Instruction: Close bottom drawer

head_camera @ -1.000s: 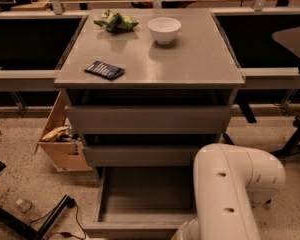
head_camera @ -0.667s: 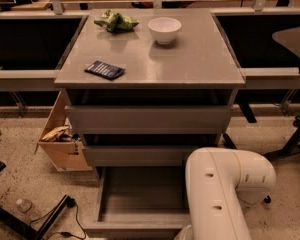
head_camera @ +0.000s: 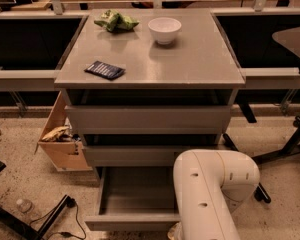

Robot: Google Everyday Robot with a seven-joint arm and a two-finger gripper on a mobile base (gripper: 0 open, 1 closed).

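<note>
The bottom drawer [head_camera: 135, 191] of the grey cabinet is pulled out toward me, and its grey box interior is empty. Its flat front [head_camera: 132, 222] is near the lower edge of the view. The two drawers above it, the middle one [head_camera: 150, 155] and the top one [head_camera: 150, 118], are pushed in. My white arm [head_camera: 210, 194] rises from the lower edge and covers the drawer's right part. My gripper is just in view at the lower edge; mostly the arm's elbow and link show.
On the cabinet top [head_camera: 200, 64] lie a white bowl [head_camera: 164, 30], a green bag [head_camera: 115, 20] and a dark blue packet [head_camera: 105, 70]. A cardboard box [head_camera: 60, 144] stands left of the cabinet. A cable [head_camera: 55, 216] and a small bottle [head_camera: 22, 205] lie on the floor. Chair legs [head_camera: 290, 144] are at right.
My arm's elbow has moved left, covering more of the open drawer's right side. The drawer itself has moved in a little.
</note>
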